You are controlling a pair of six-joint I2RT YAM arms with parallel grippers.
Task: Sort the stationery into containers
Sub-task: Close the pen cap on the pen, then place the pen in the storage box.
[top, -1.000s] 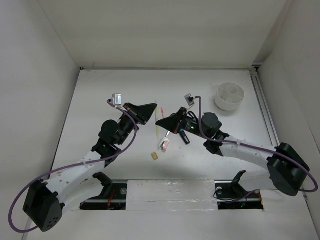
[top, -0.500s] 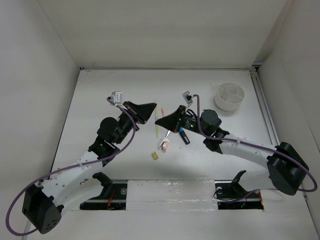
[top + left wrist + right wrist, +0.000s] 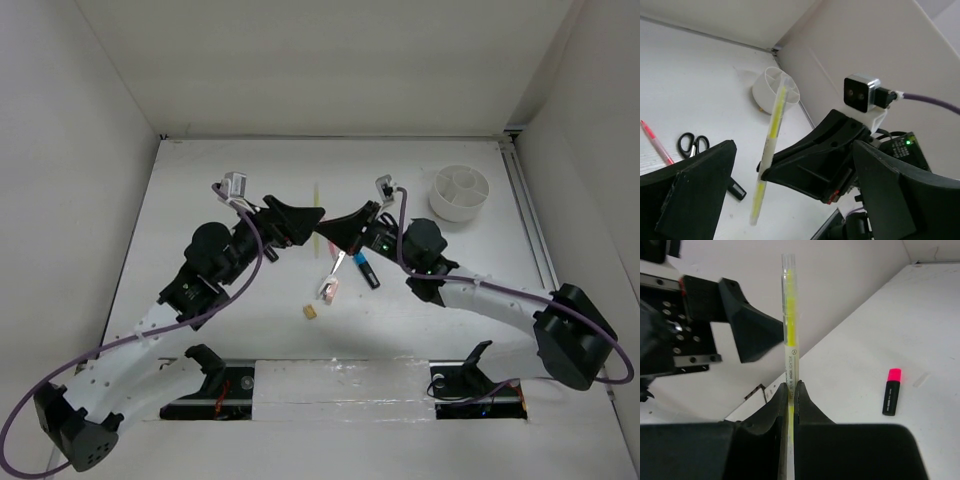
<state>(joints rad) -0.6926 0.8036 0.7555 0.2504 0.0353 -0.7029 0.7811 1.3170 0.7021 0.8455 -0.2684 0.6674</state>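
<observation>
My right gripper (image 3: 791, 385) is shut on the pale yellow stick (image 3: 789, 315) and holds it upright above the table. In the left wrist view the stick (image 3: 772, 135) stands ahead of my open left gripper (image 3: 794, 145), touching neither finger. Seen from above, the two grippers, left (image 3: 303, 216) and right (image 3: 328, 230), meet tip to tip at mid-table. The white tub (image 3: 460, 192) stands at the far right. Scissors (image 3: 692, 144), a red pen (image 3: 657, 147), a pink-capped marker (image 3: 891, 391), a blue-capped marker (image 3: 362, 268) and two erasers (image 3: 329, 290) (image 3: 311, 312) lie on the table.
White walls close in the table on the left, back and right. A rail (image 3: 530, 220) runs along the right edge just beyond the tub. Both arm bases sit at the near edge.
My left gripper has opened wide and risen a little. The right gripper has lifted and turned, with the yellow stick still in it.
</observation>
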